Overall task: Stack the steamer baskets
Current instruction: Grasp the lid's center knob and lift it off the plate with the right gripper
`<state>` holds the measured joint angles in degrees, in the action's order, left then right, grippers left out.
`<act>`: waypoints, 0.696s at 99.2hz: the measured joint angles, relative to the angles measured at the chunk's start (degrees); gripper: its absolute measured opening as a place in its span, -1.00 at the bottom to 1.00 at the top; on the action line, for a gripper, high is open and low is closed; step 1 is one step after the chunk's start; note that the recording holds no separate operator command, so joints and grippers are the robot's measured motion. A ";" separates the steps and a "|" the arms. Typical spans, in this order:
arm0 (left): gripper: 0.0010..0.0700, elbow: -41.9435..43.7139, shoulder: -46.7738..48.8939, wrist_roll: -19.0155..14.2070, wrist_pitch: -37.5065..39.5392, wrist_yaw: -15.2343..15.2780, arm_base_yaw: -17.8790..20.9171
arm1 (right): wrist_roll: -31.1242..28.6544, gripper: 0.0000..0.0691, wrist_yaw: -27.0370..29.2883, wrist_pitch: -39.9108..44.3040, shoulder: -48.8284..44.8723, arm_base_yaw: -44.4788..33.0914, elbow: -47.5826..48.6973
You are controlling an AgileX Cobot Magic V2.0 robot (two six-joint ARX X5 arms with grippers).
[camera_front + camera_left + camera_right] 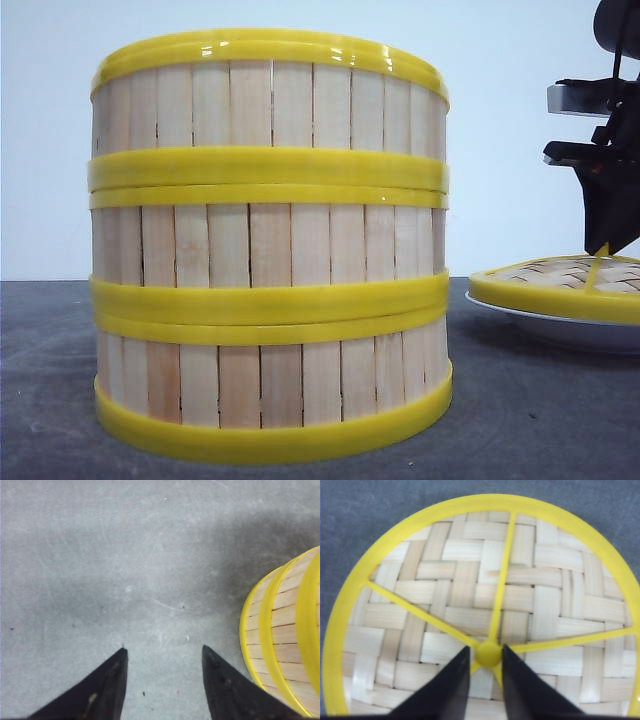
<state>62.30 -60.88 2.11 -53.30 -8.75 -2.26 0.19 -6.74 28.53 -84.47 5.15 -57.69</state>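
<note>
Steamer baskets [270,250], 3 stacked, fill the centre of the front frame on the grey table [520,420]. At lower right, the right gripper [486,655] pinches the woven lid's [485,600] knob [488,653] above a white plate [570,330]. The left gripper [165,652] hangs spread, holding nothing.

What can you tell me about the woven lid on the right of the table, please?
The lid is round and flat, of pale woven strips framed by a thick yellow rim, with thin yellow spokes running to a small yellow knob at the centre. It lies level on a white plate, right of the steamer baskets and apart from them. The right gripper has its fingers either side of the knob.
</note>
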 joint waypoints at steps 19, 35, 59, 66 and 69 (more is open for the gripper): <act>-0.23 0.00 0.00 0.00 0.00 0.00 0.00 | -0.79 -0.85 -0.13 -0.13 0.00 0.00 0.00; -0.23 0.00 0.00 0.00 0.02 0.00 0.00 | -1.09 -0.85 -0.42 1.73 0.00 0.02 -1.31; -0.23 0.00 0.00 0.00 0.98 0.02 0.00 | -0.94 -0.86 -1.16 11.10 0.55 0.39 -13.40; -0.23 0.00 0.00 0.00 1.31 0.02 0.00 | -0.59 -0.86 -1.18 14.95 0.72 0.74 -17.92; -0.23 0.00 0.00 0.00 1.40 0.00 0.00 | -0.46 -0.86 -1.20 16.48 0.74 0.96 -19.76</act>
<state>62.30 -60.88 2.11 -51.90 -8.75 -2.26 -0.27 -7.94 45.01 -83.72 6.11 -77.45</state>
